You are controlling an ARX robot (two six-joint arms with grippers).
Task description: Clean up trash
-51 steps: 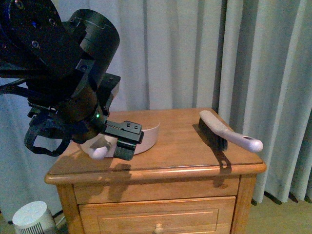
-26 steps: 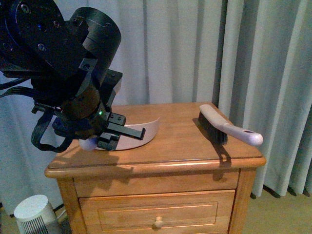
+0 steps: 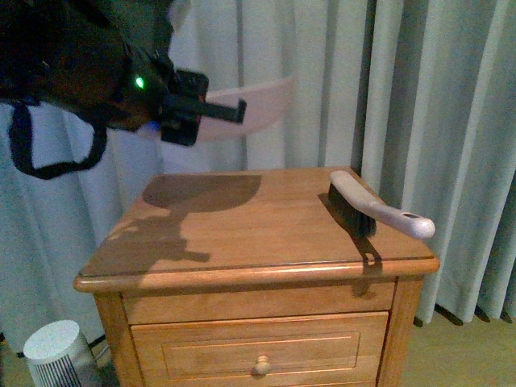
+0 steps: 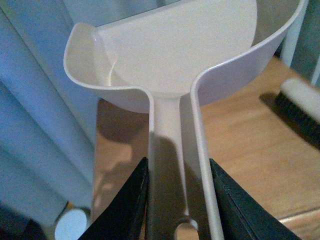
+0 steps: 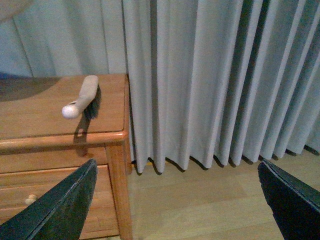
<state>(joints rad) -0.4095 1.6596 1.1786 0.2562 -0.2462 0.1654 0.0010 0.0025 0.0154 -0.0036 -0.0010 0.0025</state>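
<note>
Left arm high over nightstand's back-left corner; left gripper pinching dustpan by handle, pan airborne. Right gripper jaws spread wide, beyond right edge. Trash wad: cannot tell where, not visible in any view.

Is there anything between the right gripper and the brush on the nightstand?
Nothing visible. The open right gripper has a clear line to the brush, which lies at the nightstand's edge. The left gripper holds the dustpan in the air.
</note>
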